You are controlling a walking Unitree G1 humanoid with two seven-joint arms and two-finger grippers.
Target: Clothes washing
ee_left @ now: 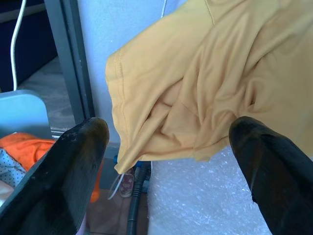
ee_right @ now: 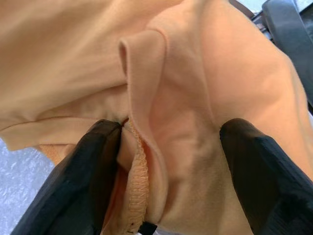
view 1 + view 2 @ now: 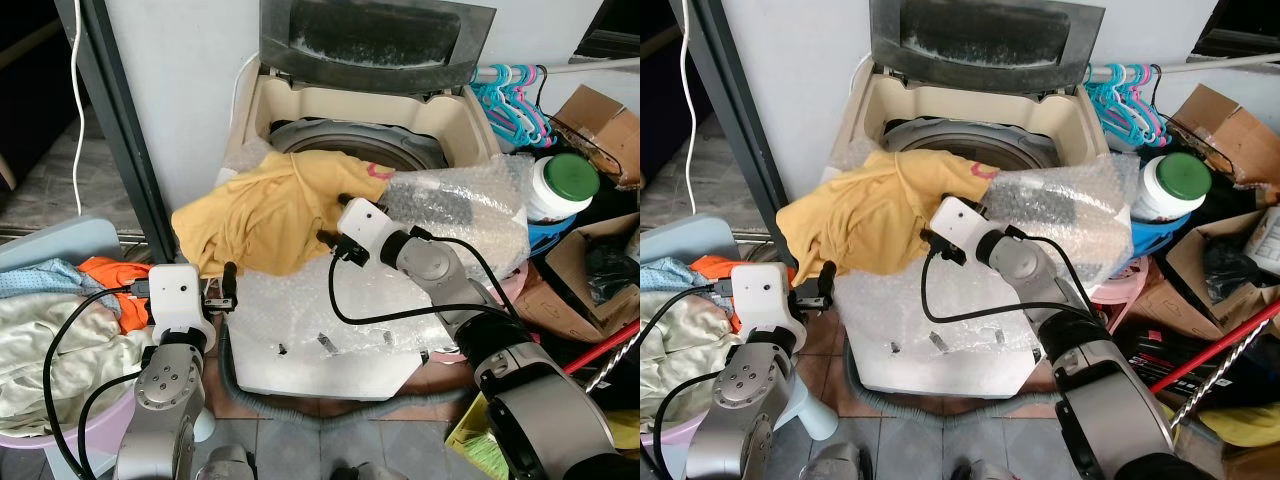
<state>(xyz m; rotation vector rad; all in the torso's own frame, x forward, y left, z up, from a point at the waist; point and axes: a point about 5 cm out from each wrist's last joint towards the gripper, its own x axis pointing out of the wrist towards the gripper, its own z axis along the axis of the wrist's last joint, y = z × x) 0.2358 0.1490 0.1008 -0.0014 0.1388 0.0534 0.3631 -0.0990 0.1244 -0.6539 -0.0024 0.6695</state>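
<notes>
While outstretched, right end effector (image 2: 166, 171) against yellow shirt (image 3: 262, 212)

Silver jointed arms, white wrist boxes, looping black cables.

The tiled floor (image 3: 300, 430) carries a cream top-loading washing machine (image 3: 460, 130) with its lid raised. A yellow garment (image 3: 260, 215) is draped over the machine's front rim, beside bubble wrap (image 3: 470, 205) lying across its top and front. To the machine's left stands a basin (image 3: 60, 245) of clothes; to its right sit cardboard boxes (image 3: 595, 125).
</notes>
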